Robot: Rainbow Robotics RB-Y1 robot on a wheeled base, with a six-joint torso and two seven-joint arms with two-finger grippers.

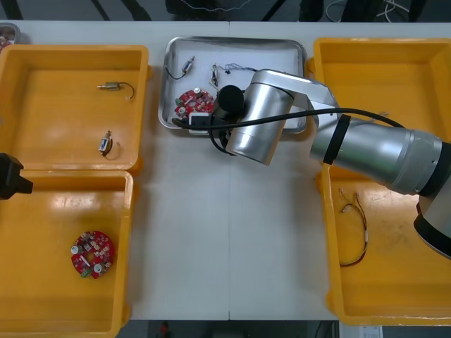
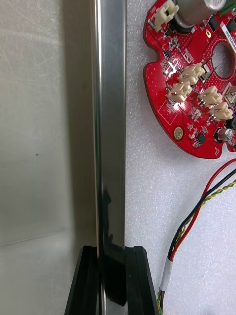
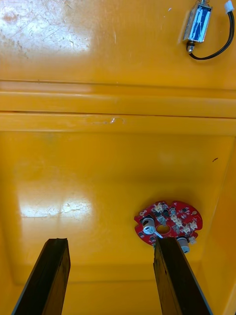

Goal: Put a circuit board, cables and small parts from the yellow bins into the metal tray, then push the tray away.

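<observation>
Metal tray [image 1: 236, 40] (right gripper [image 2: 112, 251] clamping rim) holds circuit board [image 1: 194, 101].

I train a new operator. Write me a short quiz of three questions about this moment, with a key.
1. True or false: the right gripper is shut on the near rim of the metal tray.
2. Which bin holds a red circuit board? A) near-left yellow bin B) far-left yellow bin C) far-right yellow bin
3. Fill in: the left gripper hangs ____ above the near-left yellow bin.
Key: 1 true; 2 A; 3 open.
</observation>
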